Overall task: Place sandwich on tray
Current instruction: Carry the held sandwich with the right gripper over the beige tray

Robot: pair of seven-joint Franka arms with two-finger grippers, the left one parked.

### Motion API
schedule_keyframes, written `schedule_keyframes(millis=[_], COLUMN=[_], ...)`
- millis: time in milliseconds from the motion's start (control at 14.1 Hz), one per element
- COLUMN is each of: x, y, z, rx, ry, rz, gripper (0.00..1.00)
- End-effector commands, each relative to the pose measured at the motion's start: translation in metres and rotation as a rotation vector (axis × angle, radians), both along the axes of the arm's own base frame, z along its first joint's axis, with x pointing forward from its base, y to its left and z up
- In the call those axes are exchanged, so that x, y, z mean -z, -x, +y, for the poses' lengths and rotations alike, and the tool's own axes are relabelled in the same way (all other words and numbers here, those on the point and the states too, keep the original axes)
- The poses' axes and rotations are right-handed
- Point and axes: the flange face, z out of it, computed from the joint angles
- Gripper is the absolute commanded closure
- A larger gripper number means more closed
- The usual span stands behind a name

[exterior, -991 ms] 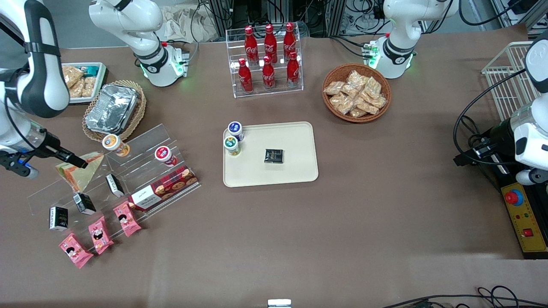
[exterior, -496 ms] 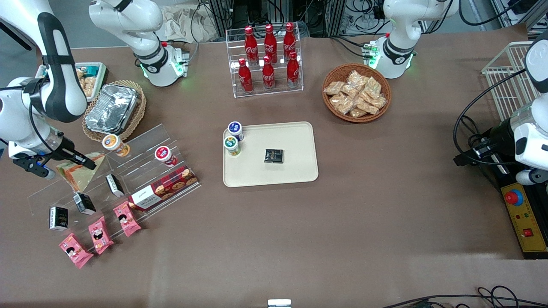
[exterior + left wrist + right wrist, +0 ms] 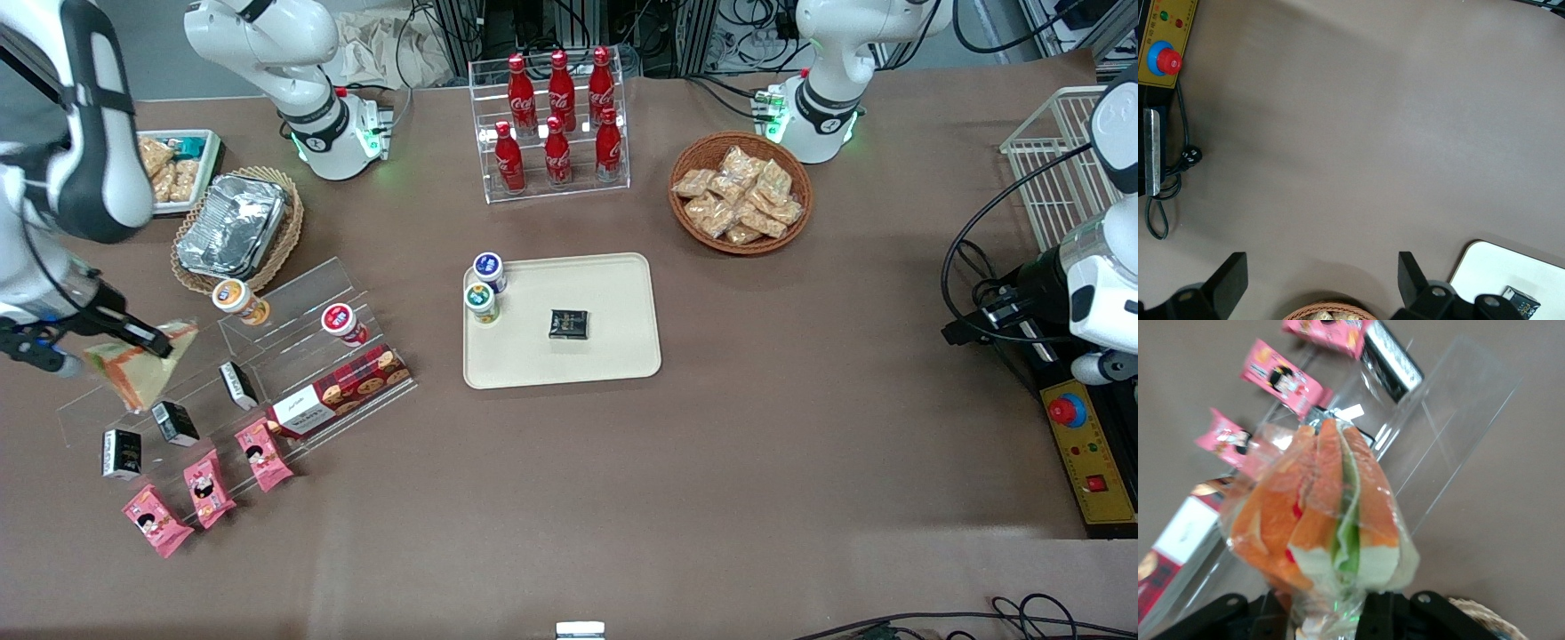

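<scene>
The claw (image 3: 151, 342) is clenched on the sandwich (image 3: 140, 369), gripping it by its wrapped end, above the clear acrylic step shelf (image 3: 267, 356) near the working arm's end of the surface (image 3: 711, 489). In the right wrist view the sandwich (image 3: 1321, 520) fills the space just past the claw (image 3: 1331, 613), showing orange, red and green layers under crinkled clear wrap, with the shelf (image 3: 1451, 433) and pink snack packets (image 3: 1281, 380) beneath it.

On the shelf stand two small round cups (image 3: 240, 300), a red plaid biscuit box (image 3: 342, 389) and small black cartons (image 3: 173, 422); more pink packets (image 3: 209, 487) lie at its edge nearer the front camera. A foil pan (image 3: 233, 224) sits in a wicker basket just beside the shelf.

The tray (image 3: 613, 356) lies at the middle of the surface, well apart from the sandwich, carrying two small cups (image 3: 484, 289) at one corner and a dark packet (image 3: 568, 324) near its centre.
</scene>
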Motion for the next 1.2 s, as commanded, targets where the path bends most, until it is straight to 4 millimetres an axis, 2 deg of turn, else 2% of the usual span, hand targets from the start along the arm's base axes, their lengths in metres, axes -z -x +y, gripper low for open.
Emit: schedule_keyframes(millis=[0, 142, 283, 496, 708, 920, 1133], x=[-0.081, -0.103, -0.115, -0.116, -0.096, -0.063, -0.016], y=[-0.017, -0.022, -0.027, -0.025, -0.022, -0.008, -0.008], z=[0.025, 0.065, 0.116, 0.210, 0.287, 0.376, 0.433], rx=[-0.103, -0.266, -0.411, -0.605, -0.807, -0.968, -1.089], ry=[0.013, 0.017, 0.027, 0.040, 0.062, 0.079, 0.082], rz=[0.045, 0.060, 0.045, 0.032, 0.031, 0.040, 0.019], gripper=[1.00, 1.00, 1.00, 1.00, 1.00, 1.00, 1.00])
